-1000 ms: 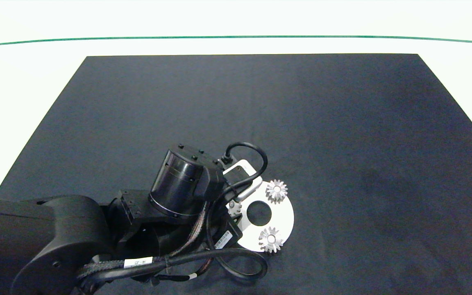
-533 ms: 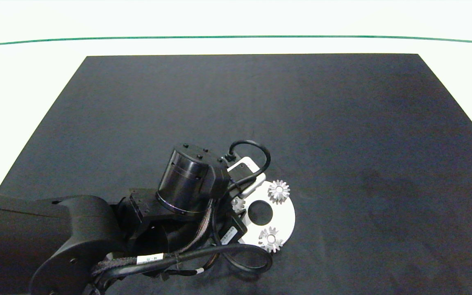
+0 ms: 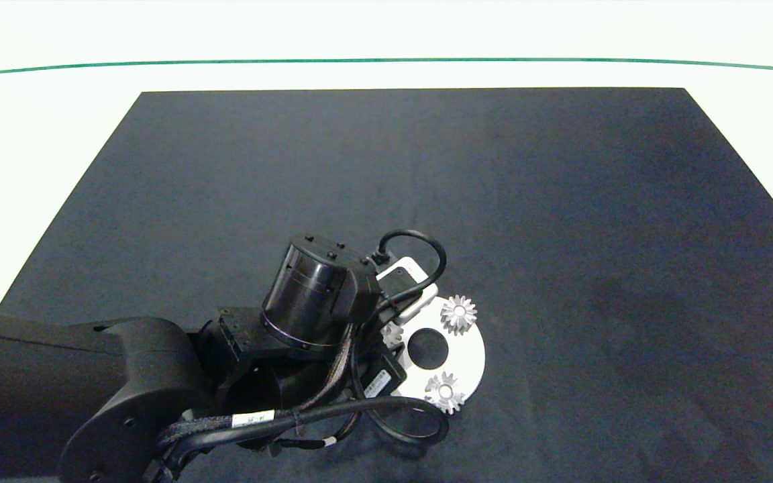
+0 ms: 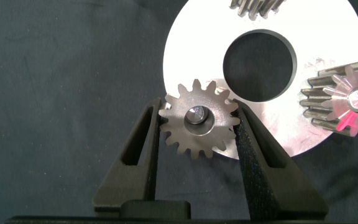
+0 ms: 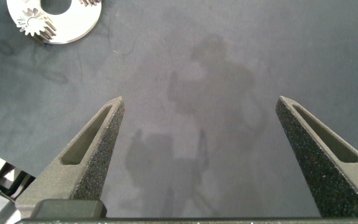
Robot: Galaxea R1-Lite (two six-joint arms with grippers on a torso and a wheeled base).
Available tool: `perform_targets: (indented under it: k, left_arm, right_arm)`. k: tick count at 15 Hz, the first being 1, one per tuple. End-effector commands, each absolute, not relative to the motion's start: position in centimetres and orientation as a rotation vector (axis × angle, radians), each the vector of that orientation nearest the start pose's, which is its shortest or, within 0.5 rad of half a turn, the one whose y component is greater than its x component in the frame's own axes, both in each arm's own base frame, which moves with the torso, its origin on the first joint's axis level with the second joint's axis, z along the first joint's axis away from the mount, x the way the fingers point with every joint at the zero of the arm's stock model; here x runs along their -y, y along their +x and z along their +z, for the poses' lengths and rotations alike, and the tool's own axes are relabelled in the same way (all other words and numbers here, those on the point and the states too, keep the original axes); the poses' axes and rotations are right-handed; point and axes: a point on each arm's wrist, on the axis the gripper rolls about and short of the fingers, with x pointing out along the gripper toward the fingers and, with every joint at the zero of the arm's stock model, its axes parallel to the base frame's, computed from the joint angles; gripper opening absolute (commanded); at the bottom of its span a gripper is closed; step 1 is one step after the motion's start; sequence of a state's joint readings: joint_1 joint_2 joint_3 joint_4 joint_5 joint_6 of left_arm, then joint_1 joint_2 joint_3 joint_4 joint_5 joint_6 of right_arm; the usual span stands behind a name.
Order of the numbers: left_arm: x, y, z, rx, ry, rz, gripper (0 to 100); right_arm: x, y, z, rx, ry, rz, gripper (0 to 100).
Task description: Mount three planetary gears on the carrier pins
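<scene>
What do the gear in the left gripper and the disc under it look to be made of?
The gear held in the left gripper looks like bare metal: grey, matte, with crisp cut teeth. The disc seems brushed or polished metal, silvery-white with fine scratches and a soft sheen, though coated plastic can't be ruled out.

Black left arm, looped black cables, white labels.

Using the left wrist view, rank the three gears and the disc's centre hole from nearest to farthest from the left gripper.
1. The gear on the pin, between the left gripper's fingers, at the white disc's edge.
2. The centre hole, just beyond that gear.
3. The gear at the picture's side edge and the gear cut off at its far edge: too close to call.
</scene>
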State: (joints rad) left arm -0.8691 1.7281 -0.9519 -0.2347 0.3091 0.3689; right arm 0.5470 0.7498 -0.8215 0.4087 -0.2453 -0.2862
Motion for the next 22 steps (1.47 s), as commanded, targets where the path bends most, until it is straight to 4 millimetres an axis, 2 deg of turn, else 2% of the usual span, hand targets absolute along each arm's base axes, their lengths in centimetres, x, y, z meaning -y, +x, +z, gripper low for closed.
perform_targets:
  k: [1, 15, 16, 22]
  left_arm:
    - [23.26, 20.59, 17.74, -0.346, 0.664, -0.628, 0]
    - [23.37, 20.69, 16.83, -0.397, 0.697, -0.635, 0]
    - [23.34, 20.67, 16.86, -0.397, 0.697, -0.635, 100]
    - [23.22, 20.56, 17.24, -0.386, 0.691, -0.634, 100]
  right_arm:
    - [-1.92, 4.20, 25.80, -0.272, -0.417, 0.342, 100]
    - [-1.91, 4.18, 25.73, -0.274, -0.414, 0.344, 100]
    - [-1.91, 4.18, 25.73, -0.274, -0.414, 0.344, 100]
    - [-1.93, 4.21, 25.72, -0.275, -0.414, 0.345, 100]
